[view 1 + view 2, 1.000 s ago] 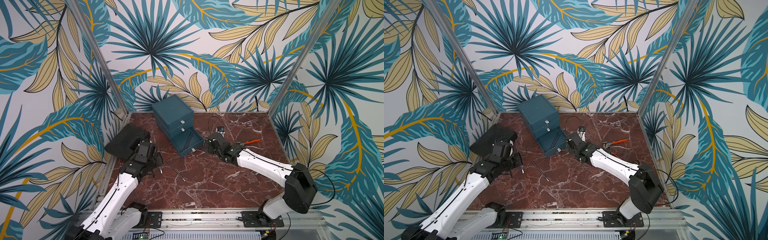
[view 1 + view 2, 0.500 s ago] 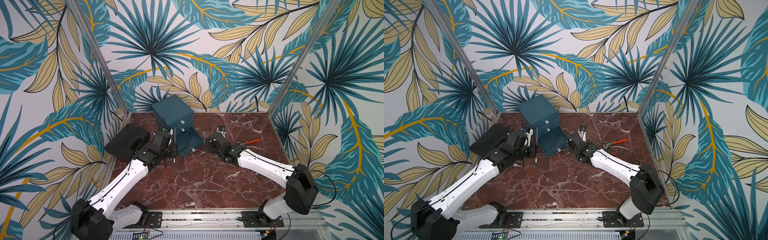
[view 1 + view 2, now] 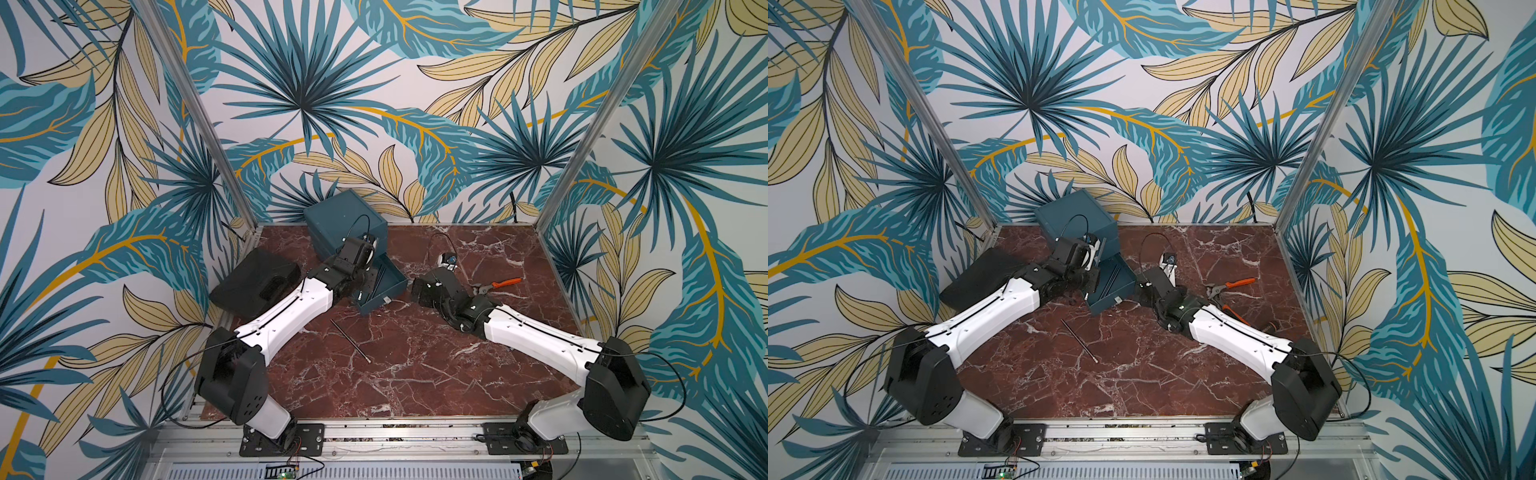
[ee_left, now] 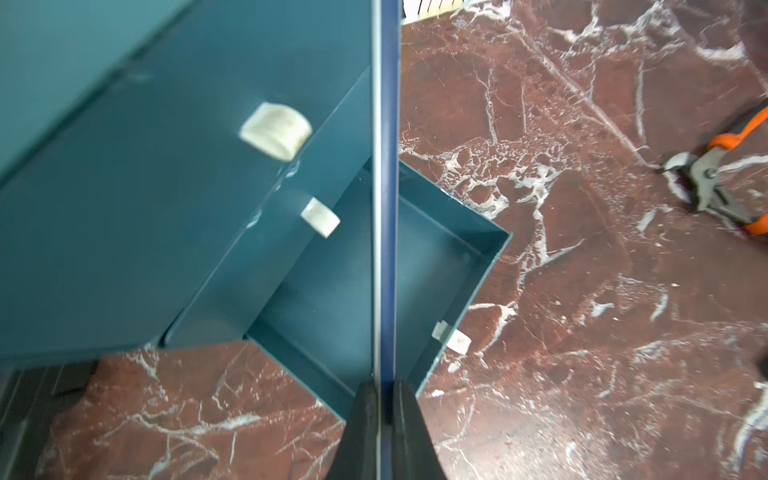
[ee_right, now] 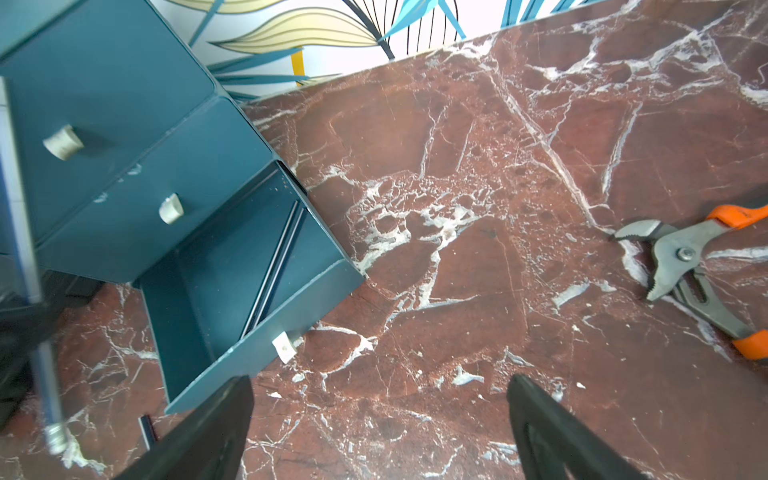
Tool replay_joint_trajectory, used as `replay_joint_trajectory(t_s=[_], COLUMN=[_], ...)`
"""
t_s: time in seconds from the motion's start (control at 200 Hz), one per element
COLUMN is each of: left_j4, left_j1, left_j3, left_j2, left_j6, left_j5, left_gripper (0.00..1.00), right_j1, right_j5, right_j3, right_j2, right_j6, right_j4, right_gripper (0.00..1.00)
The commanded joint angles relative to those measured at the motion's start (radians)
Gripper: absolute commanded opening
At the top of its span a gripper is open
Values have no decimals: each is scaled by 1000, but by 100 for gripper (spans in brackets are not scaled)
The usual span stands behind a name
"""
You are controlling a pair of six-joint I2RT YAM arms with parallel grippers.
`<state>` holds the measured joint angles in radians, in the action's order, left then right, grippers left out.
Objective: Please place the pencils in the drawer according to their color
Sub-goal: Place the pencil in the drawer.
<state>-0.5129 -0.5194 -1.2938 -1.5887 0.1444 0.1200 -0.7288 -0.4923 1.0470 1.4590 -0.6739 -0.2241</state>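
Two arms reach in from the bottom edge of the frame over a red-brown marble table (image 3: 415, 374). Closest to their bases, a little left of centre in both top views, a loose pencil (image 3: 351, 341) (image 3: 1079, 341) lies flat on the stone. It is black with a small silver end and sits clear of everything else.

Further in, the left gripper (image 4: 384, 395) is clenched on a dark pencil (image 4: 384, 208) right beside the pulled-out bottom drawer (image 3: 388, 286). From the right wrist the pencil looks steeply upright with its silver end lowest. I cannot tell whether that end touches the table.

At about the same depth, right of centre, the right gripper (image 5: 379, 380) has its fingers spread wide with nothing between them. It hangs well above the table just off the drawer's front corner, near its white pull tab (image 5: 284, 345).

Inside the bottom drawer, black pencils (image 5: 274, 266) lie slantwise across its floor. The two drawers above it are shut.

Orange-handled pliers (image 3: 498, 284) lie at centre right, and a black case (image 3: 253, 282) leans at the left edge.

Farthest back, the teal drawer chest (image 3: 340, 216) stands by the leaf-print wall, upper centre-left.
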Motion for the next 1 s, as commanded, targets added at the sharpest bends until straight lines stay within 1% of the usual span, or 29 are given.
replay_joint_trajectory(t_s=[0.0,0.15,0.17,0.275,0.486,0.506,0.591,0.907,0.997], left_j4=[-12,-53,-62,-101,-120,-121,-121,-154,-153], left_j1=[0,8,11,14,15,14,16,27,32], left_j3=[-61,-129,-139,-183,-202,-203,-209,-245,-240], left_j2=[-53,-139,-150,-199,-256,-261,-283,-350,-356], left_j6=[-59,-32,-24,-2,-5,-8,-17,-10,14], left_j5=[14,7,7,-10,-11,-10,-1,9,23], left_gripper=[0,0,0,0,0,0,0,0,12], right_j1=[1,2,2,2,3,2,2,3,3], right_j5=[-47,-71,-75,-102,-119,-120,-120,-124,-128], right_j3=[-19,-18,-18,-23,-56,-59,-69,-67,-61], right_j2=[-24,-25,-25,-29,-50,-51,-52,-42,-42], right_j6=[-17,-18,-19,-27,-6,-5,0,-19,-22], right_j4=[16,15,-18,-29,-3,34,51,27,16], right_gripper=[99,99,99,99,99,100,100,100,99])
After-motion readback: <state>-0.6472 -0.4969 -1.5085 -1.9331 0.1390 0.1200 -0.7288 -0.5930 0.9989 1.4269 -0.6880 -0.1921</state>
